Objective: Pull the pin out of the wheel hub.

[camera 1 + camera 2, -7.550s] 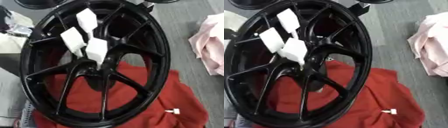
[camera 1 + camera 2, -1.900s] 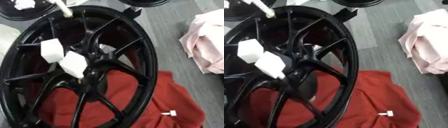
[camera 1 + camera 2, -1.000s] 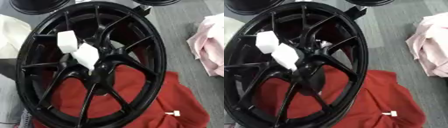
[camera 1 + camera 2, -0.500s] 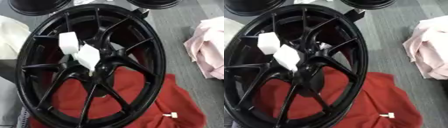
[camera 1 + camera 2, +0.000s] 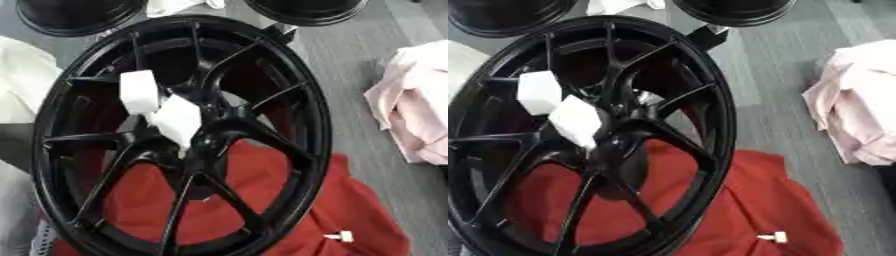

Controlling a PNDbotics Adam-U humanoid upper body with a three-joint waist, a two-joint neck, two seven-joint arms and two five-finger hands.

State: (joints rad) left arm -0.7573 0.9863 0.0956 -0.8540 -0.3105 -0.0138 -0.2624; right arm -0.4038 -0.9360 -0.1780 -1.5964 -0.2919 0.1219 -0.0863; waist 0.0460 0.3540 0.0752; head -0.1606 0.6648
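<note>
We see the black wheel hub (image 5: 184, 135) lying on a red cloth (image 5: 350, 210) on the grey floor. Two white blocks (image 5: 162, 107) sit at its centre. A small white pin (image 5: 339, 236) lies on the cloth, apart from the rim. Neither hand shows, so we cannot tell how the fingers stand.

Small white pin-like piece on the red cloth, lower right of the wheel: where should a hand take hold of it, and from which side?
Probably pinch the small white piece across its wider end, coming down from above. It lies flat on the red cloth, apart from the black wheel rim, thin end pointing toward the rim, so both its long sides look free.
</note>
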